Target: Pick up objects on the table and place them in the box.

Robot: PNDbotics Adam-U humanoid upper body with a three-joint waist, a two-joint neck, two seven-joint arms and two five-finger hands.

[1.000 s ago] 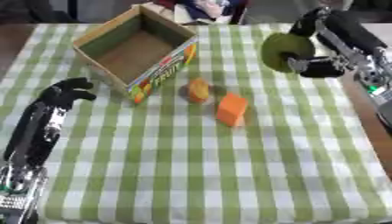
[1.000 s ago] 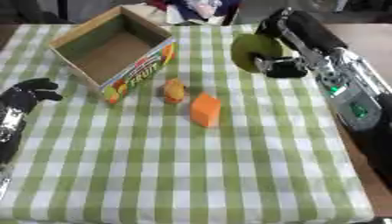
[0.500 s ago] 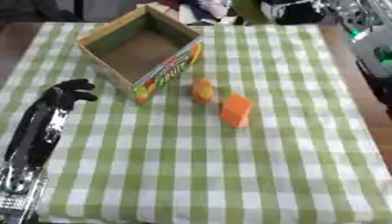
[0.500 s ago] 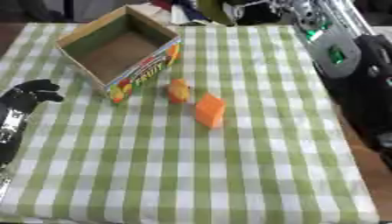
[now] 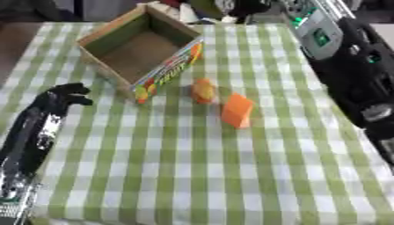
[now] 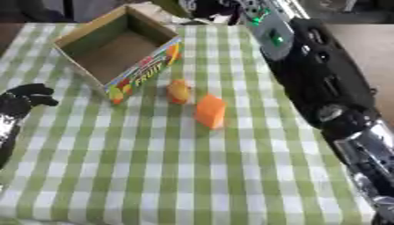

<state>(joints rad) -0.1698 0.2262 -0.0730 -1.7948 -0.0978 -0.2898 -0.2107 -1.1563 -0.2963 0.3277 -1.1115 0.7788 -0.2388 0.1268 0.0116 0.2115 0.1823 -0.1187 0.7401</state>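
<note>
A cardboard box (image 5: pixel 142 48) is seen at the upper left of a table covered with a green and white checked cloth (image 5: pixel 208 167), standing askew with its open top facing up. Its front wall is printed in red, yellow and green with pictures of fruit, and lettering in large capitals runs along it, reading "FRUIT". Only the bare brown floor is visible inside the box. 2 objects lie on the cloth just beside the box's front corner: a small rounded orange and yellow item (image 5: pixel 203 90), and right next to it, toward the robot's right, an orange block (image 5: pixel 236 110) tilted on one edge; whether the 2 touch cannot be told. The left hand (image 5: pixel 63 95) is held above the cloth at the left edge, near the box, with its fingers curled and nothing held in them. The right arm (image 5: pixel 350 61) is stretched along the right side toward the far edge, with a green light shown on a grey panel. The right hand (image 6: pixel 202 6) is raised above the far end of the table, blurred and dark, with something olive-green seen beside it; whether its fingers are spread or closed cannot be told.
</note>
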